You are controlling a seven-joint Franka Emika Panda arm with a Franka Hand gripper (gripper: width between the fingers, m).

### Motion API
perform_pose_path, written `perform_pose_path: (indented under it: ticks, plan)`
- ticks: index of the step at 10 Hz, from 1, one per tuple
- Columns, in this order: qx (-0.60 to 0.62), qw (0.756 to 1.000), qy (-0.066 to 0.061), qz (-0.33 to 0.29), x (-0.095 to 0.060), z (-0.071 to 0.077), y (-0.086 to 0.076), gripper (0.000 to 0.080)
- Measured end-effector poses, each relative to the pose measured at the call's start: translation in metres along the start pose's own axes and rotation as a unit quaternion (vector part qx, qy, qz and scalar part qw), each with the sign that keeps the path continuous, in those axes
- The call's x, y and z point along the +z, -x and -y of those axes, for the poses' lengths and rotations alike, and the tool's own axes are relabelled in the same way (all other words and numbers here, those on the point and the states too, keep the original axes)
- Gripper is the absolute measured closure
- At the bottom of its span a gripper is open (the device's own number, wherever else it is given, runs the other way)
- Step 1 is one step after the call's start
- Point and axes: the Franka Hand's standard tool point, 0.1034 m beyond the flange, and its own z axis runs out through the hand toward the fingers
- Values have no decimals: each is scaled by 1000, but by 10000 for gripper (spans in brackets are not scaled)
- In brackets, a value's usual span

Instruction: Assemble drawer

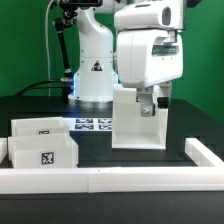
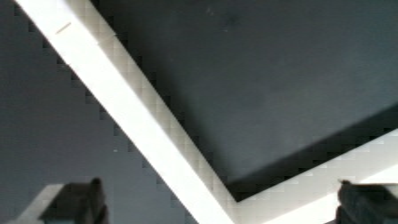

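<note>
The drawer's tall white shell stands upright on the dark table, right of centre in the exterior view. My gripper hangs at the shell's upper right edge. In the wrist view the white border rail runs diagonally, with the dark table top beside it. My gripper is open, its dark fingertips wide apart on either side of that rail, not touching it. Two small shallow white trays sit at the exterior view's left, one behind and one in front with a tag.
The marker board lies flat behind the trays, left of the shell. A long low white border rail runs along the table's front and up the right side. The arm's white base stands at the back.
</note>
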Motion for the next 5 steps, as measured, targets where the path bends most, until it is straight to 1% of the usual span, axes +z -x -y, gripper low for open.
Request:
perform_pose_path:
  ticks: [5]
  plan:
    - [-1,1000,0,0,0,0,1,150]
